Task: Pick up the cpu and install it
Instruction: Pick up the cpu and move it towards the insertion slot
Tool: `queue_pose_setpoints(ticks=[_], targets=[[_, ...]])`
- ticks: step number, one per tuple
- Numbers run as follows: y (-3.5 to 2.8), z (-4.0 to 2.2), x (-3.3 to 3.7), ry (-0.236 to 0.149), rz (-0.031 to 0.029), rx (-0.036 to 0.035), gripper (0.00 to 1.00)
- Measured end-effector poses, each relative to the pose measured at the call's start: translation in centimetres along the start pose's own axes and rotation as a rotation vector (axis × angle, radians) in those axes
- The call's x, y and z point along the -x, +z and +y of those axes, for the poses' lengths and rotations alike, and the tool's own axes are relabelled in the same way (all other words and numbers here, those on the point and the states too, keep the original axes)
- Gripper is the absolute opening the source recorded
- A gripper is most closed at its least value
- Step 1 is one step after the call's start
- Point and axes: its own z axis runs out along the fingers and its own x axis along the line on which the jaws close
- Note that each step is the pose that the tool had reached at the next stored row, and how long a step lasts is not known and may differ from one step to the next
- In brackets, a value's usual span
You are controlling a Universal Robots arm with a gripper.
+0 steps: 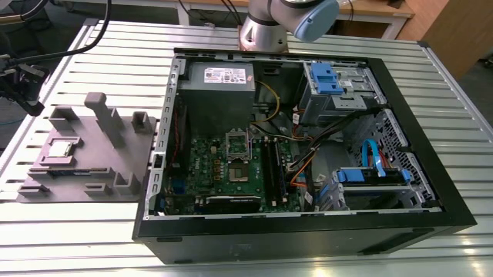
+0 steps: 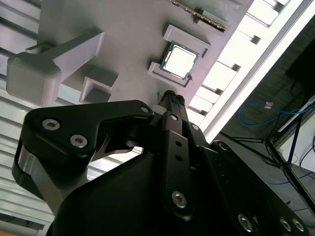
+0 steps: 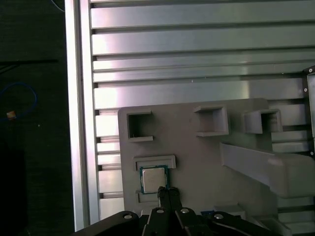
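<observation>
The cpu [image 1: 62, 149] lies flat in a square recess of the grey moulded tray [image 1: 100, 167], to the exterior view's left of the open computer case [image 1: 308, 144]. Its silvery top shows in both wrist views [image 2: 179, 60] [image 3: 153, 179]. My gripper [image 3: 167, 191] hangs above the tray with its two slim black fingers pressed together and nothing between them. Their tips [image 2: 171, 96] sit just beside the cpu's edge in the picture, still well above it. In the exterior view the gripper [image 1: 31, 107] is the dark shape at the far left edge.
A tall post [image 1: 100, 112] and several raised pockets stand up from the tray. A memory stick [image 1: 69, 171] lies in a tray slot. The motherboard [image 1: 231, 167] lies inside the case, with cables and blue drive bays to its right. The slatted table's edge [image 3: 81, 123] is close by.
</observation>
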Motion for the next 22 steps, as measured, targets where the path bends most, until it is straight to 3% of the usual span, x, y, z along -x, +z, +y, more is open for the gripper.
queue_pose_setpoints(ticks=[15,17,22], targets=[[0.48,-0.02,-0.01,0.0,0.0,0.0,0.11],[0.97,-0.04,-0.03,0.0,0.0001,-0.0001,0.11],[0.98,-0.04,-0.03,0.0,0.0,0.0,0.11]])
